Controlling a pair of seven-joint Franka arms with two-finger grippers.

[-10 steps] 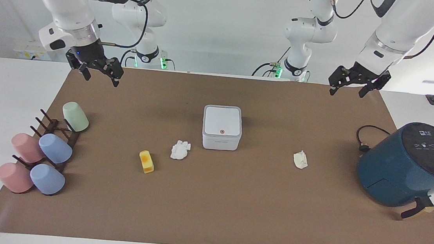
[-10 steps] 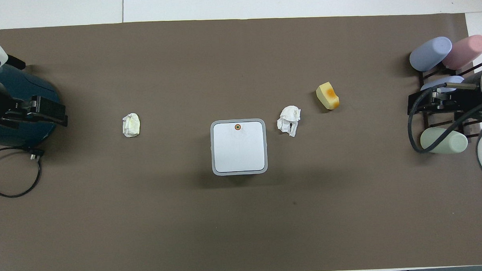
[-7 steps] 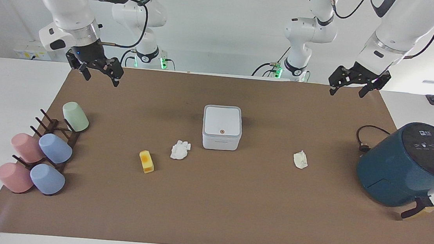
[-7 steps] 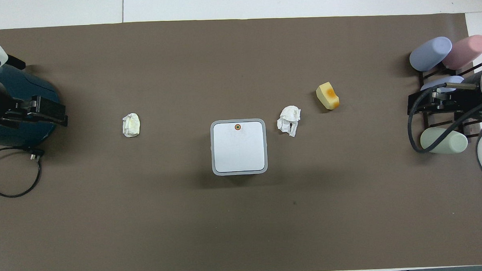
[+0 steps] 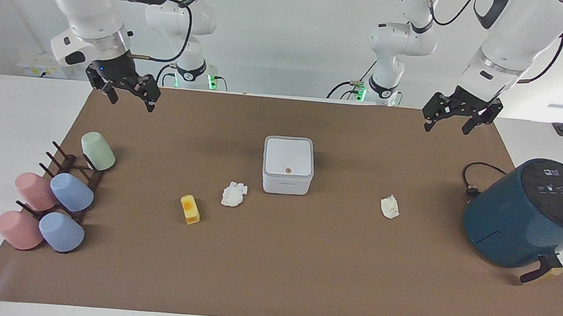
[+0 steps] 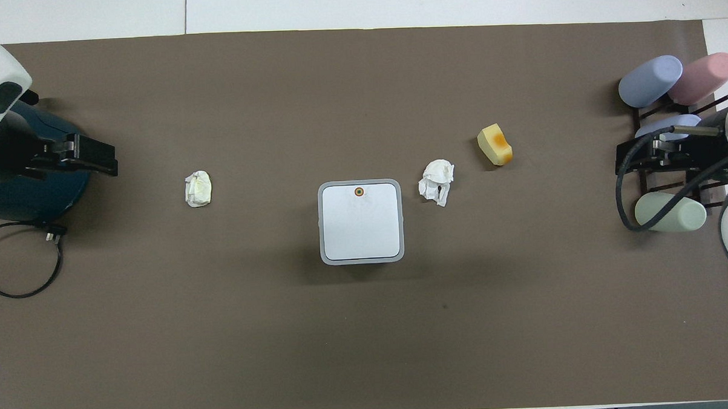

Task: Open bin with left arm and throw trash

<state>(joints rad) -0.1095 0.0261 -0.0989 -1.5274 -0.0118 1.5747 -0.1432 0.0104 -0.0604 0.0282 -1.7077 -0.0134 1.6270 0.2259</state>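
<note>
Now | bin (image 5: 288,165) lid shut, well apart from left gripper (image 5: 451,121), at its 8 o'clock in facing view | left jaws apart, empty | right gripper (image 5: 130,95) jaws apart, empty

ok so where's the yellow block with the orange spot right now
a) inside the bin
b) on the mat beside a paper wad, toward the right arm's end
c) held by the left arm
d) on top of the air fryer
b: the yellow block lies on the brown mat next to a crumpled paper wad, toward the right arm's end of the table, outside the bin, whose lid is shut.
</note>
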